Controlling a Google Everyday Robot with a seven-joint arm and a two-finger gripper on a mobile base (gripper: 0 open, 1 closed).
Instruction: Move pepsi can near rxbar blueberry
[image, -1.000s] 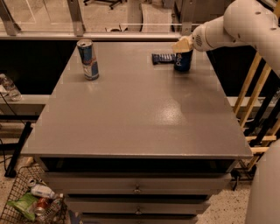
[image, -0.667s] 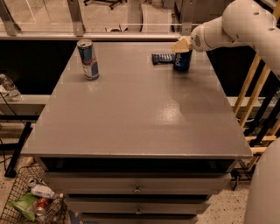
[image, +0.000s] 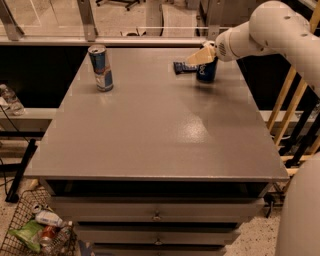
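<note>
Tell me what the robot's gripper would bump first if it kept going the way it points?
Probably the snack bar. The gripper sits over the pepsi can, pointing left and slightly down, and the bar lies just beyond it. Depth is unclear, so it might pass above.

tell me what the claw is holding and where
Cannot tell. The claw is at the top of the pepsi can, which stands by the rxbar blueberry, but a grip on it is not visible.
</note>
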